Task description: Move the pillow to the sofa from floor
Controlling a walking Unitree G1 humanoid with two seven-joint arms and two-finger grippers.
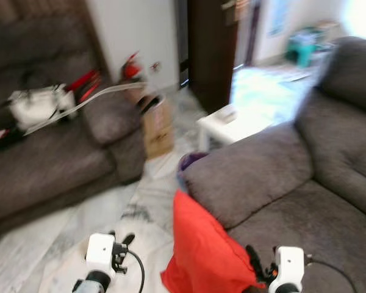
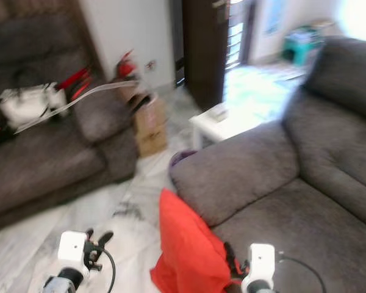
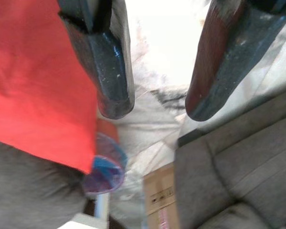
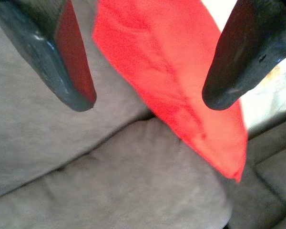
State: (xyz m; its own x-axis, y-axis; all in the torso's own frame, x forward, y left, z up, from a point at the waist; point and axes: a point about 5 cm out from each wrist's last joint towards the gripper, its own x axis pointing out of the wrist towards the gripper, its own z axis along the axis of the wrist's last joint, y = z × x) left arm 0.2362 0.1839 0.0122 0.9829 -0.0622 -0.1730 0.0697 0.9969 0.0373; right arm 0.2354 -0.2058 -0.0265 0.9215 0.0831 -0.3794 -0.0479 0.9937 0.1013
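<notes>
Bright red-orange fabric pillow (image 1: 201,244) standing on edge against the front of the grey upholstered sofa (image 1: 293,183), leaning at the corner of its armrest, lower part down by the pale marbled stone floor (image 1: 79,238); whether touching the floor cannot be told. Left end effector (image 3: 155,102) beside the pillow's left face, two long black fingers (image 3: 112,71) spread apart with nothing between them, floor showing through the gap. Right end effector (image 4: 148,95) just right of the pillow over the sofa seat, fingers (image 4: 62,71) likewise parted, the pillow's red cloth lying across the gap beyond the tips, not pinched. White wrist housings of both arms low in the head views, left (image 1: 100,250) and right (image 1: 288,262), one on either side of the pillow. Behind the armrest a purple and blue round bin (image 3: 105,167), then a brown cardboard box (image 1: 157,128) with small printed markings on its side, too blurred to read. Small white low table (image 1: 222,122) next to the armrest. Second dark grey sofa (image 1: 49,159) across the floor, carrying a white bag (image 1: 33,107). Red fire extinguisher (image 1: 131,67) by the wall, dark wooden door (image 1: 210,49) standing open. Whole head view softened by motion blur
</notes>
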